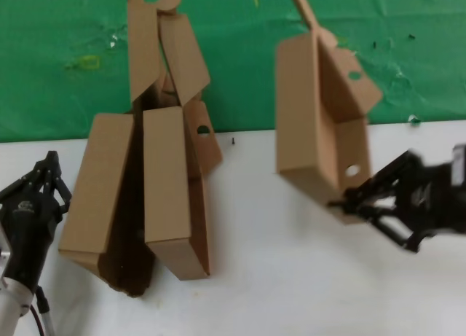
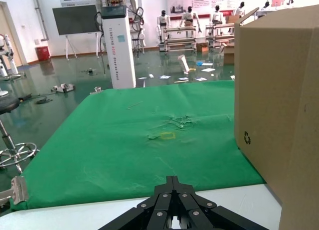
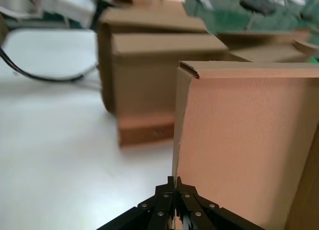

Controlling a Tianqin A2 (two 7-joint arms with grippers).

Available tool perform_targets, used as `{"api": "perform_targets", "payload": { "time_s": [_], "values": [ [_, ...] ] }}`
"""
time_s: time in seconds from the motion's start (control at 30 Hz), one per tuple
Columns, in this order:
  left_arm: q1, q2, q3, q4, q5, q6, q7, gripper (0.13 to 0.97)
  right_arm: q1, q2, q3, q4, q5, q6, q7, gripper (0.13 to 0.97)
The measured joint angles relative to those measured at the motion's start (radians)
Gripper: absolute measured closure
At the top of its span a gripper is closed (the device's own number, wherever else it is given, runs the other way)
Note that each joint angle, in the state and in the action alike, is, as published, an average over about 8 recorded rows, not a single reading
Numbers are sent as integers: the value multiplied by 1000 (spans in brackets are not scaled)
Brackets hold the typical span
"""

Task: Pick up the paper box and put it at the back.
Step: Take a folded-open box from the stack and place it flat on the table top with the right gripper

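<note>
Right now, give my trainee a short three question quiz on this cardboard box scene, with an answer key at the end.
1. True or false: the right gripper is closed on the near wall of the paper box.
2. Multiple choice: where is the left gripper? A) gripping a box, B) apart from the boxes at the table's left edge, C) over the green cloth.
3. Fill in: the paper box is held up partly over the white tabletop and partly over the ____ cloth.

Key: 1 true; 2 B; 3 green.
</note>
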Motion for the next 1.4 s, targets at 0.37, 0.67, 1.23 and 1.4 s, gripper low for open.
{"api": "perform_targets", "payload": {
  "time_s": [0.37,0.67,1.23,1.4],
  "values": [
    [0,0,0,0,0,0,0,954,343,23,-80,-4,-278,-313,291,946],
    [0,0,0,0,0,0,0,954,690,-138,-372,-139,-523,-504,314,946],
    [0,0,0,0,0,0,0,954,953,-551,-708,-686,-883,-504,24,946],
    [0,0,0,0,0,0,0,954,947,-650,-740,-853,-975,-435,-70,946]
  ]
}}
